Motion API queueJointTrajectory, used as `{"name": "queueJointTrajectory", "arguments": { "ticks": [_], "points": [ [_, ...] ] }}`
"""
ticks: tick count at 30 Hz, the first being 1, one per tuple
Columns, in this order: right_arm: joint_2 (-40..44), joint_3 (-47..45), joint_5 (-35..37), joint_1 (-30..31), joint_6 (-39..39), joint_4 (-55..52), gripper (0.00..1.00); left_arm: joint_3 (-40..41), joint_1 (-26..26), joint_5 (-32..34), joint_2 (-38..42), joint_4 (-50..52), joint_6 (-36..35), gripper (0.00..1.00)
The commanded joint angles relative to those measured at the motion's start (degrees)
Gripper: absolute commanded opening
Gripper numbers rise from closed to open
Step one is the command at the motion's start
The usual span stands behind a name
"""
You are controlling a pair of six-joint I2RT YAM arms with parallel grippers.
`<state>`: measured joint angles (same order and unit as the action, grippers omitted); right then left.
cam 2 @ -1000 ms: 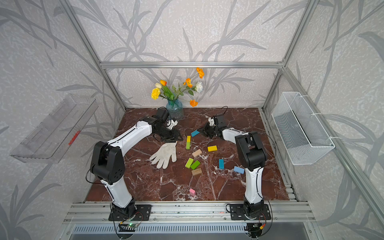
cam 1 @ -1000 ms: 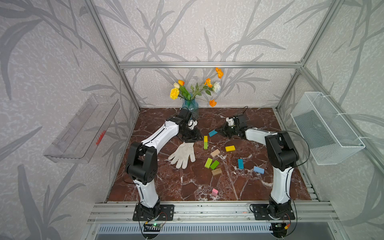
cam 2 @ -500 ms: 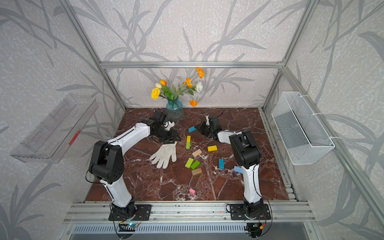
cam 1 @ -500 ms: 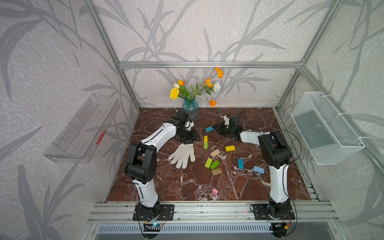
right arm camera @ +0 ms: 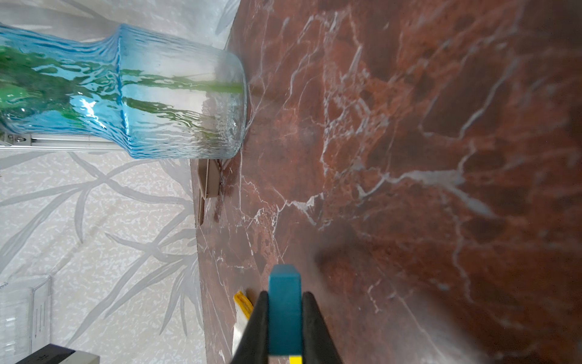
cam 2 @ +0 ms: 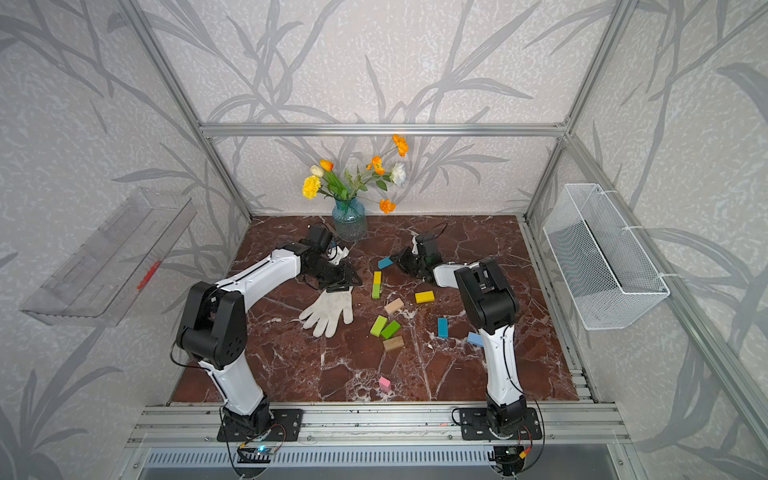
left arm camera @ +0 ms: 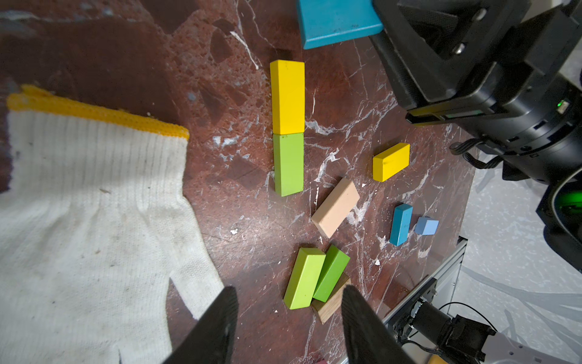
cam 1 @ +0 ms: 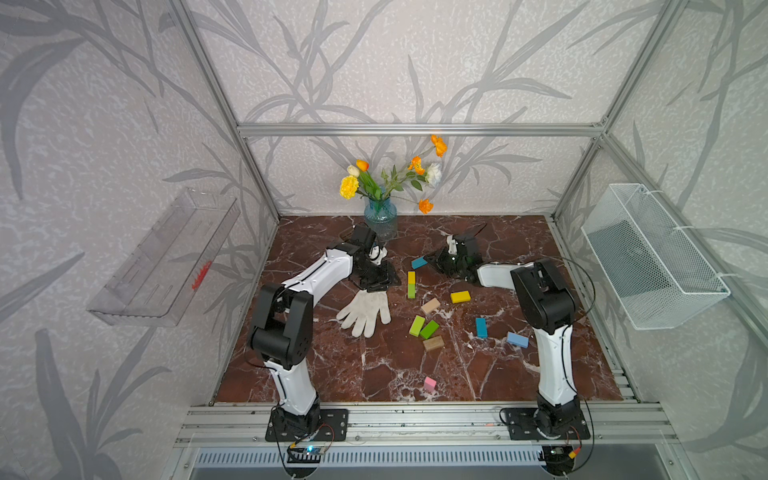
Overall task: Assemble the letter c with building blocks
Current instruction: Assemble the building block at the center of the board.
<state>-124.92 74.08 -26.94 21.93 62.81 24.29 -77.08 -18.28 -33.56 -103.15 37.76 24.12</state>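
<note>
My right gripper (right arm camera: 285,294) is shut on a dark blue block (right arm camera: 285,309), held just off the marble near the far end of a yellow block (cam 1: 411,277). That yellow block lies end to end with a green block (cam 1: 411,291), forming a straight line. My left gripper (left arm camera: 288,293) is open and empty, hovering by the glove's cuff. In both top views loose blocks lie nearer the front: plain wood (cam 1: 430,306), yellow (cam 1: 460,296), two green (cam 1: 417,325), brown wood (cam 1: 433,343), blue (cam 1: 481,327), light blue (cam 1: 517,339), pink (cam 1: 429,384).
A white knitted glove (cam 1: 365,311) lies left of the blocks. A blue glass vase (cam 1: 380,218) with flowers stands at the back wall, with a brown spatula (right arm camera: 208,182) beside it. A wire basket (cam 1: 652,257) hangs on the right wall, a clear tray (cam 1: 166,257) on the left.
My right arm has swung left with the dark blue block, bringing it closer to the yellow block's far end. The left arm has barely moved.
</note>
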Motion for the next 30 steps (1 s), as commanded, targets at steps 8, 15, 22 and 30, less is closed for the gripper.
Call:
{"name": "queueJointTrajectory", "arguments": {
  "ticks": [8, 15, 22, 30],
  "points": [
    [-2.2, -1.2, 0.8, 1.3, 1.7, 5.8, 0.15, 1.2, 0.3, -0.4, 2.3, -0.5, 0.4, 0.55],
    [-2.5, -1.8, 1.2, 1.8, 2.5, 6.6, 0.16, 1.5, 0.3, -0.7, 2.3, -0.6, 0.7, 0.55],
    [-2.5, -3.5, 1.9, 2.4, 3.1, 7.8, 0.18, 1.5, 0.3, -0.9, 2.3, -0.7, 0.6, 0.55],
    [-1.9, -4.8, 2.6, 2.7, 3.3, 7.7, 0.31, 1.5, 0.4, -1.0, 2.2, -0.8, 0.6, 0.55]
  ]
}}
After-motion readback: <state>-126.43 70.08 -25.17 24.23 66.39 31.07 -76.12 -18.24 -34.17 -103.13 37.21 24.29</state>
